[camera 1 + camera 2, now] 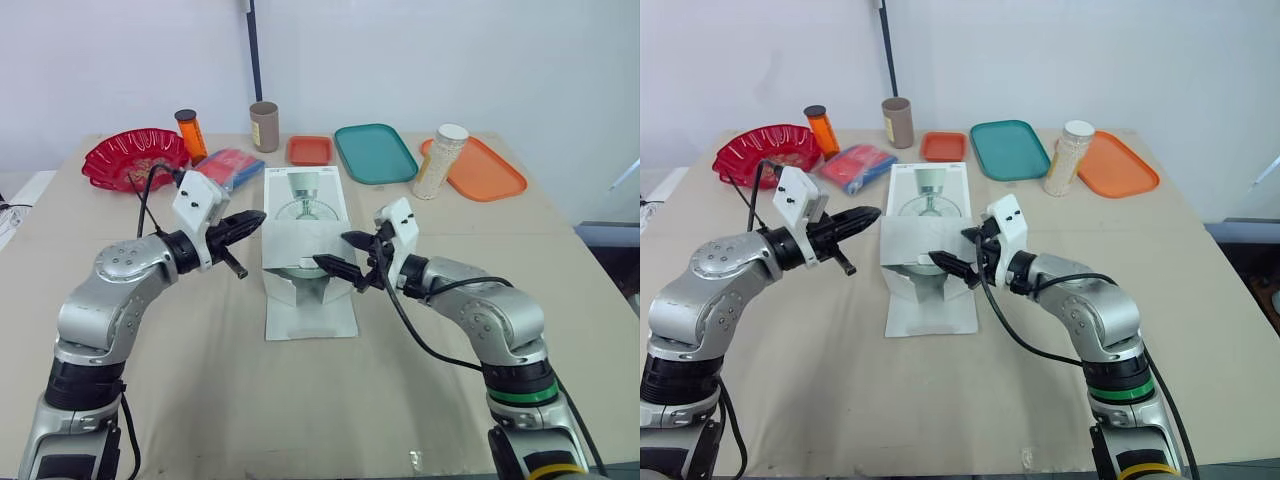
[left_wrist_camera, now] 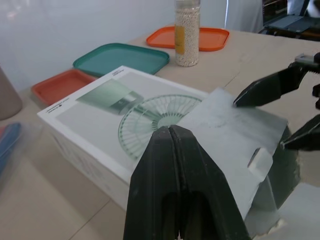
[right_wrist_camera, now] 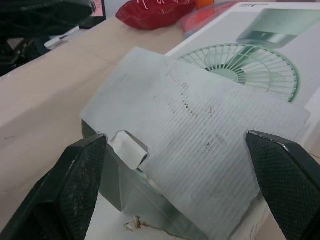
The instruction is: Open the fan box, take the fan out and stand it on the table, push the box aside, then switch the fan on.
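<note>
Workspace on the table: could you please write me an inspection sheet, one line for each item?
Surface: beige matte tabletop.
Job's things: white cardboard fan box at centre; lower flap flat on the table, upper flap lifted.
Clutter: at the far side, red scalloped bowl, orange bottle, blue-red packet, brown cup, small orange tray, teal tray, jar of white beads, large orange tray.
Grippers: left gripper shut, at the box's left edge; right gripper open, straddling the upper flap.
Cables: black left-arm cable, black right-arm cable, both loose.
Surroundings: white wall, black pole.
</note>
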